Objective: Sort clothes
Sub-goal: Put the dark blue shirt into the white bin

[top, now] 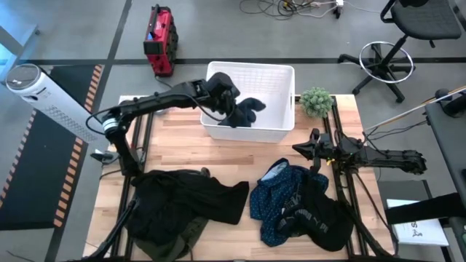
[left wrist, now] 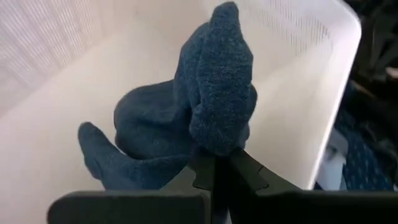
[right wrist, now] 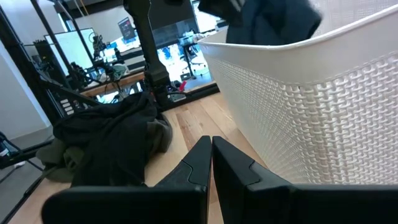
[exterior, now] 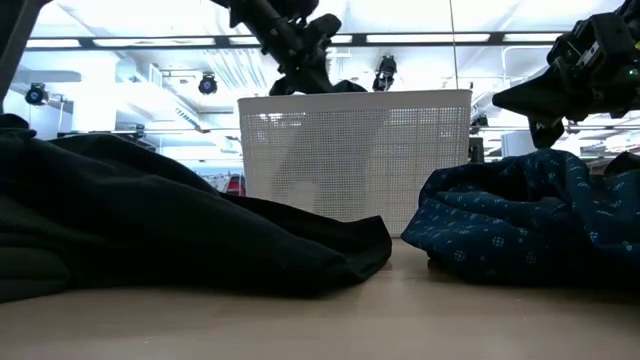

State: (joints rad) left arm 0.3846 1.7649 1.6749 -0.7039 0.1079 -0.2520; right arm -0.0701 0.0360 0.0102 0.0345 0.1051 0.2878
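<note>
My left gripper is over the white lattice basket, shut on a dark blue fuzzy piece of clothing, which also shows in the high view. A pile of black clothes with an olive-grey top lies at the table's front left. A navy patterned piece with light blue lining lies at the front right, partly under a black piece. My right gripper is shut and empty, over the table between the basket and the navy piece; it also shows in the high view. My left gripper pinches a bunched fold of the dark blue piece between its two fingers, which slant down from the table's left side. The piece hangs slack beyond the fingers inside the basket's opening. I cannot tell whether its lower end touches the basket's floor.
A small green plant stands at the basket's right, near the table's far right corner. Bare wood lies between the basket and the two piles. A red case, a white fan and office chairs stand on the floor beyond the table.
</note>
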